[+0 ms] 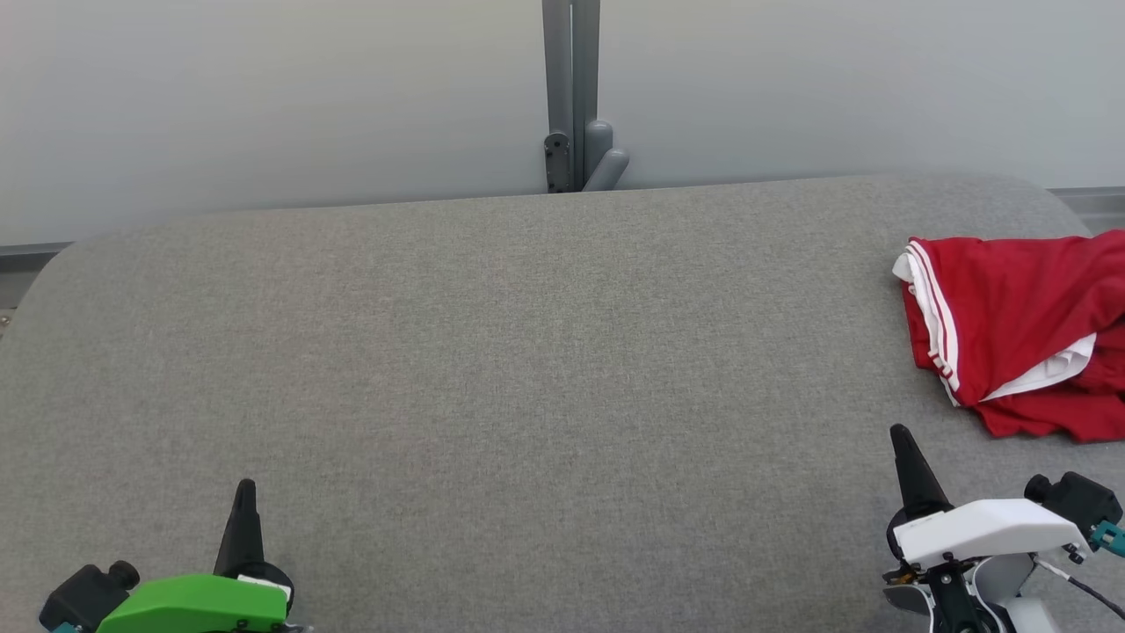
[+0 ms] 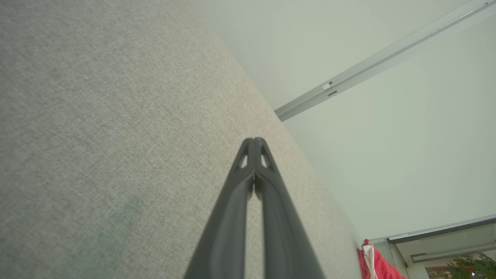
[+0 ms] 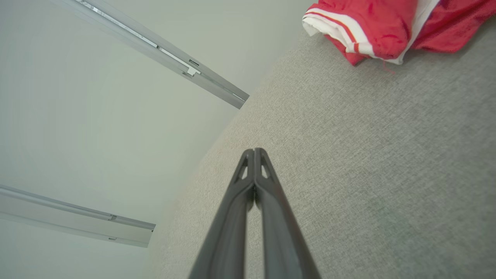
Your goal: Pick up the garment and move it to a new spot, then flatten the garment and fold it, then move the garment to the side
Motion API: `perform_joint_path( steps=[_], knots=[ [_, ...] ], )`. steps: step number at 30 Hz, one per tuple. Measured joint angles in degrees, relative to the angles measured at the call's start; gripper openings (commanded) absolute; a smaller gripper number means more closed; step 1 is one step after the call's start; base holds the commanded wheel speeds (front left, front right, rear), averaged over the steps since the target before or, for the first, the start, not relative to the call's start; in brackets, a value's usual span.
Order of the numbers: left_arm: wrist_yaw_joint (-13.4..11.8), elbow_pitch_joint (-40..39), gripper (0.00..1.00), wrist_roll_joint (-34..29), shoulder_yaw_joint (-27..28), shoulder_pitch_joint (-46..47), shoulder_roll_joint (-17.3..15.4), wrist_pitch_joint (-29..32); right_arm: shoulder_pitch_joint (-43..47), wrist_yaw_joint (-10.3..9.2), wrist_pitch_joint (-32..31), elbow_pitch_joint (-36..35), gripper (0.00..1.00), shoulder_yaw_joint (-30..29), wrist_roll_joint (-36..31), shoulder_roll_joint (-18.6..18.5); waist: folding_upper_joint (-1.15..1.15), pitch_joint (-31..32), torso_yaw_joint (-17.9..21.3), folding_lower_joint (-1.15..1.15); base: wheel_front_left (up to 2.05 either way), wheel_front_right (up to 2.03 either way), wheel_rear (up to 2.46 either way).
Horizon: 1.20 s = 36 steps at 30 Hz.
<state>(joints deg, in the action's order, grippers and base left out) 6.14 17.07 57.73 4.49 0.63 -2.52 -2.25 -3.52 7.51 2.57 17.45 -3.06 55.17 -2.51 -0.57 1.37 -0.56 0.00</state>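
Right gripper (image 1: pixel 898 432) has its fingers pressed together and holds nothing; it stands near the red sports garment (image 1: pixel 1011 308) without touching it. This garment lies crumpled at the far right of the grey fabric table (image 1: pixel 527 352), partly cut off by the head view's edge. It looks thin, light and limp, probably a little slippery, so I would pinch the white-striped hem, where the cloth is doubled. Left gripper (image 1: pixel 245 485), well apart, is closed and empty too.

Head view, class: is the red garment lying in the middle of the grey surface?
No: the garment lies crumpled at the far right edge of the surface.
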Motion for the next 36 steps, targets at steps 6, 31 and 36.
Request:
perform_joint_path(
  steps=[6,31,36],
  knots=[
    [0.26,-0.22,0.0,3.79,0.33,0.35,-0.01,0.87,-0.27,-0.01,-1.04,-0.41,0.0,-0.32,4.1,-0.02,0.0,-0.13,0.05,0.0,0.0,0.0,0.0],
    [0.68,-1.65,0.0,17.61,1.09,2.44,-0.07,4.56,-1.11,-0.03,-4.59,-1.81,0.0,-1.65,18.89,-0.09,0.0,-0.68,0.25,0.0,0.0,0.0,0.0],
    [0.77,-1.87,0.0,20.12,1.22,2.72,-0.08,5.21,-1.41,-0.03,-5.22,-2.09,0.0,-1.83,21.53,-0.1,0.0,-0.79,0.29,0.0,0.0,0.0,0.0]
  ],
)
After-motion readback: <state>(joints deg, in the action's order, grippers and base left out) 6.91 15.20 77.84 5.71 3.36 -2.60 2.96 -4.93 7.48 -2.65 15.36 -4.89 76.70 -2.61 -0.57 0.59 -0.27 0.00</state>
